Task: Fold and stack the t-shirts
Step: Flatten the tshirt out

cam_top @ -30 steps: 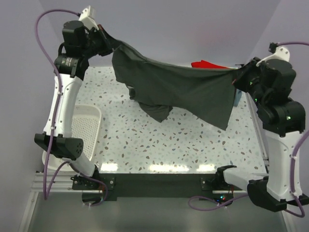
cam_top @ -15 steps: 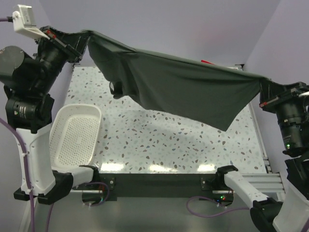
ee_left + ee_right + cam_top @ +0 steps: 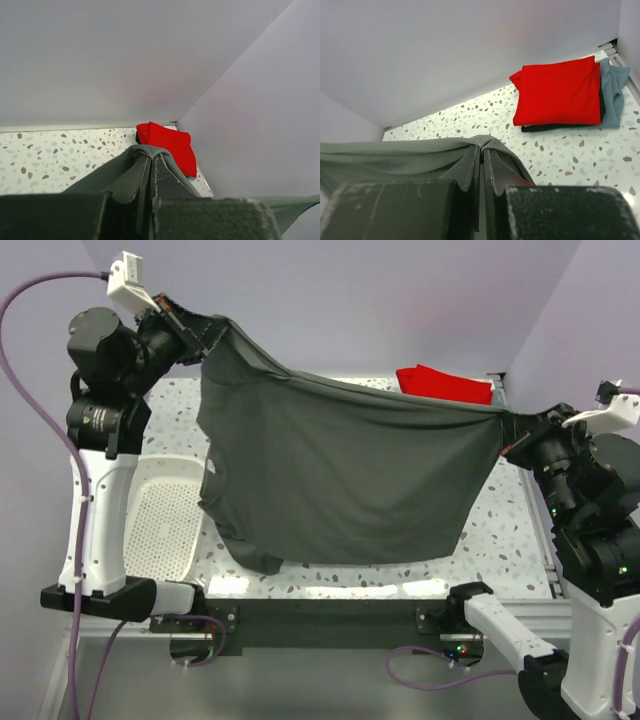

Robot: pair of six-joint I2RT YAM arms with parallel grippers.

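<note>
Grey t-shirt hangs spread above the table, 1 top corner pinched in each shut jaw pair: left gripper, right gripper. Not yet folded. Red t-shirt lies folded at the table's far right corner. Only the right wrist view shows a dark one and the light blue-grey t-shirt stacked under it, so likely 3 done, 1 left.
</note>
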